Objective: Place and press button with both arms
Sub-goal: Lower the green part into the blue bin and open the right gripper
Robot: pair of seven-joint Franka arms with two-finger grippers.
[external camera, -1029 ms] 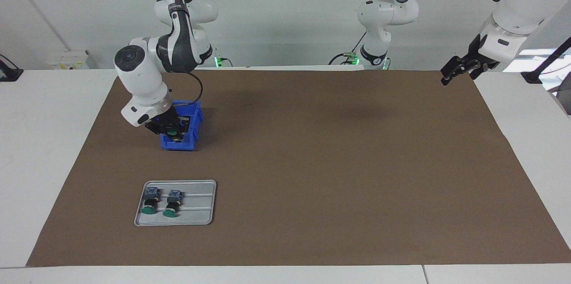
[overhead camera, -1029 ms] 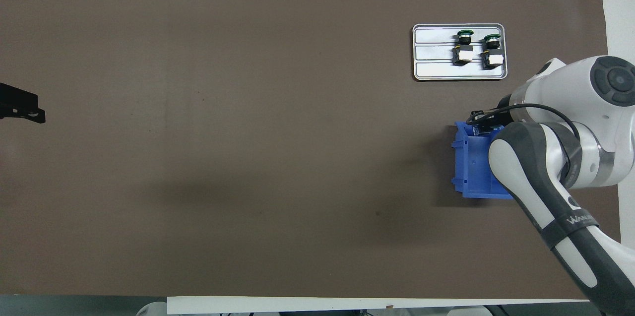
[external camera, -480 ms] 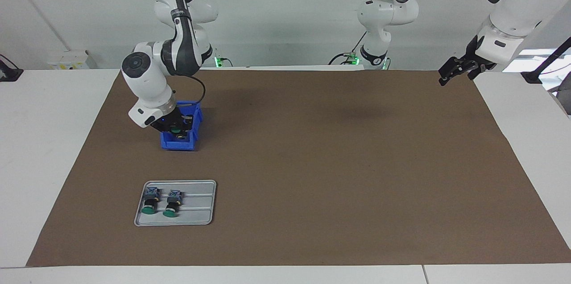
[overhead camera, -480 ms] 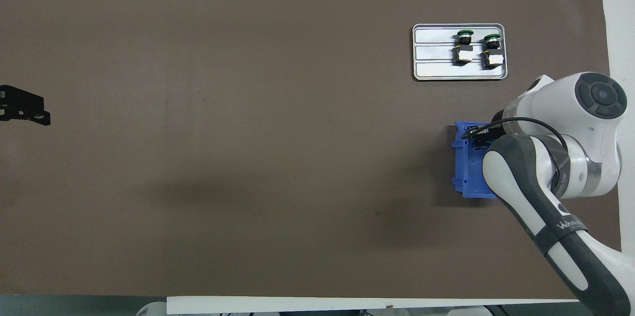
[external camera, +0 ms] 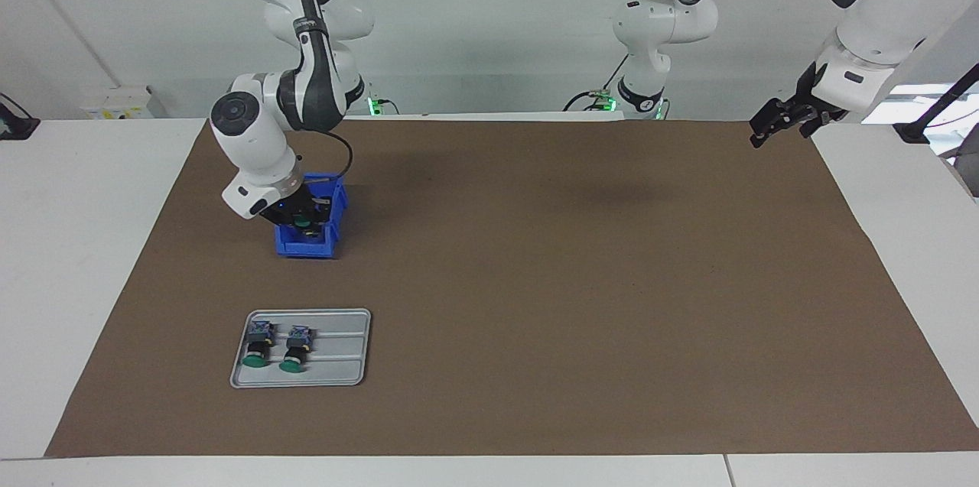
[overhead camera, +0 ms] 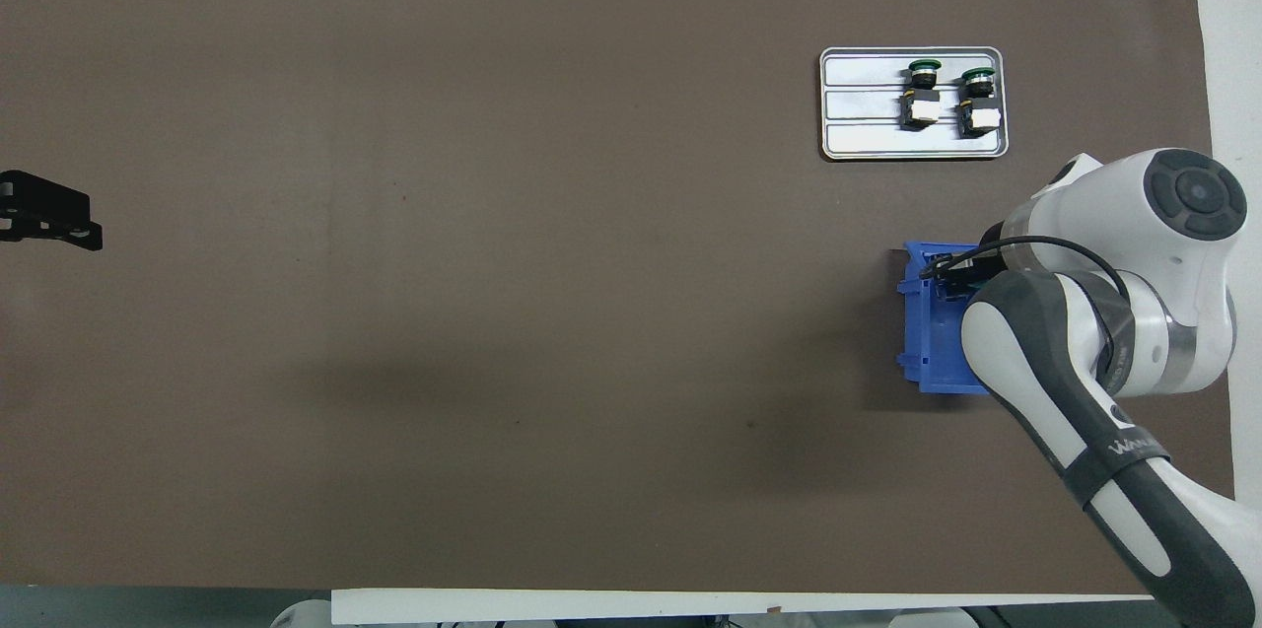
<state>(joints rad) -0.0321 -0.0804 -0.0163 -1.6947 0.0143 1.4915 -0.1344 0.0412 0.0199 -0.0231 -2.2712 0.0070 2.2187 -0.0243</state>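
**Right hand gripped a button over the blue bin**

The button (external camera: 304, 222), green cap showing, sat in the right hand (external camera: 302, 221), which was closed on it just above or inside the blue bin (external camera: 325, 242); whether it was below the rim yet could not be told. Its long axis could not be made out either. The metal tray (external camera: 348, 372) lay farther from the robots than the bin, on the same end of the table, so the carry ran straight toward the robots. Two buttons alike (external camera: 259, 343) (external camera: 295, 348) still lay side by side on the tray, caps pointing away from the robots, with bare tray beside them toward the left arm's end. The left hand (external camera: 774, 122) waited over the edge of the brown mat (external camera: 574, 280) at its own end, fingers apart and empty, well apart from all of it.
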